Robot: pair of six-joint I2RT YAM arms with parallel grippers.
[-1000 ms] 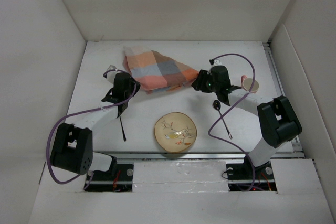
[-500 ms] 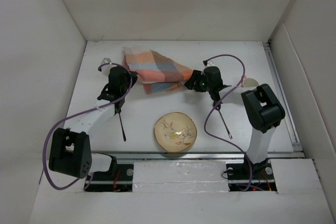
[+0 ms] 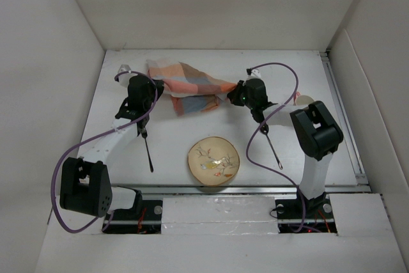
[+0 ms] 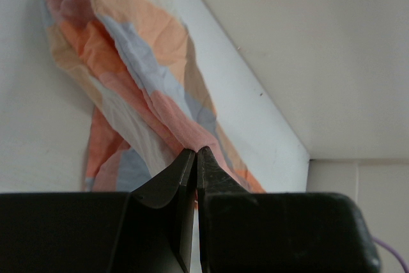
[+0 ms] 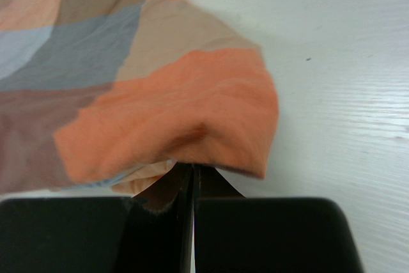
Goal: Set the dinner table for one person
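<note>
Nearest me, the plate [image 3: 213,161] rests on the white worktop [image 3: 179,133], which spans the whole scene; I judge it rigid, fixed, nothing to grip. Farther off, my left fingers [image 4: 186,169] and right fingers [image 5: 208,187] each pinch an end of the limp, light cloth [image 3: 188,84]

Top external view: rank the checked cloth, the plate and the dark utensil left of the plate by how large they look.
1. checked cloth, clearly the largest even though bunched.
2. plate.
3. dark utensil: nearly as long as the plate is wide, but very thin.
</note>
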